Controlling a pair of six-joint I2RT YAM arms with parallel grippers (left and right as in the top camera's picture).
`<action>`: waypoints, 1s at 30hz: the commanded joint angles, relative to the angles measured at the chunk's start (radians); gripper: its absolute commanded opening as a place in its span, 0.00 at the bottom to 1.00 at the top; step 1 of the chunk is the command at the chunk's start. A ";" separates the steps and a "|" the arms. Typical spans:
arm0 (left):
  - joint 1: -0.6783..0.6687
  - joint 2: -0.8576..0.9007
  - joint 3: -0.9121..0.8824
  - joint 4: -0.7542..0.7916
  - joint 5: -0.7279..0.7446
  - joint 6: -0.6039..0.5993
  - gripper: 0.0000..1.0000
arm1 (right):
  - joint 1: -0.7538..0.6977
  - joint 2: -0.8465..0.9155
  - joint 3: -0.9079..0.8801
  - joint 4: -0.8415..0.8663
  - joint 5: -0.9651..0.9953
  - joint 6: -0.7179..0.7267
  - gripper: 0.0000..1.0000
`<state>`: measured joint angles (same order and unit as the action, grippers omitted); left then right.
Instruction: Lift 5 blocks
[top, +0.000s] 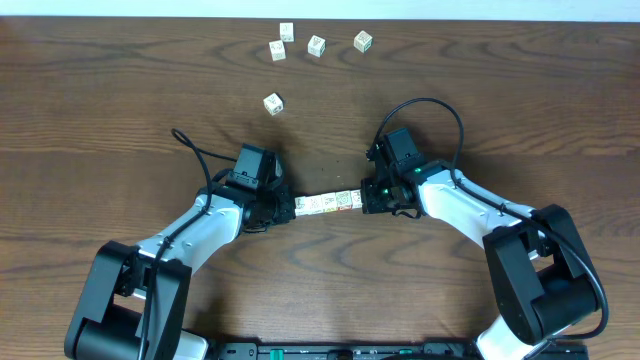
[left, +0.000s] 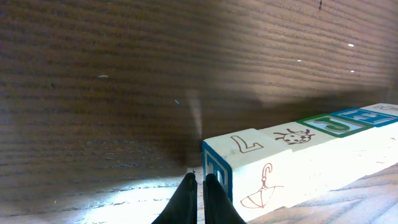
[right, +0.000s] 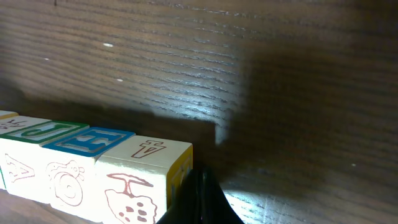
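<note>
Block row (top: 327, 203): cream, red line drawings, blue and green framed letters. Table (top: 110, 110): dark brown woodgrain.

block row (left: 298, 149) cropped, loose blocks (top: 316, 45) too small

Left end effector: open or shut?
Shut. The left end effector has its fingers together, tips against the end of the block row.

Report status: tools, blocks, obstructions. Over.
Left tool shut, right tool shut, each pressing one end. Row of cream-white printed wooden blocks squeezed between them. Five loose cream-white cubes beyond, not obstructing.
</note>
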<state>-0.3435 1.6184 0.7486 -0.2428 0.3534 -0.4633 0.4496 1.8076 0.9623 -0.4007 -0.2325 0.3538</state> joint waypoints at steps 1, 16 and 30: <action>-0.003 0.003 0.014 -0.002 -0.005 0.017 0.07 | 0.014 0.023 0.005 0.016 -0.004 -0.015 0.01; -0.003 0.003 0.014 -0.002 -0.005 0.017 0.07 | -0.052 0.019 0.006 -0.021 0.078 -0.041 0.01; -0.003 0.003 0.014 -0.001 -0.005 0.018 0.08 | -0.056 -0.022 0.006 -0.026 0.018 -0.045 0.01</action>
<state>-0.3435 1.6184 0.7486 -0.2424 0.3531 -0.4633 0.4023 1.8034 0.9680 -0.4229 -0.1944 0.3252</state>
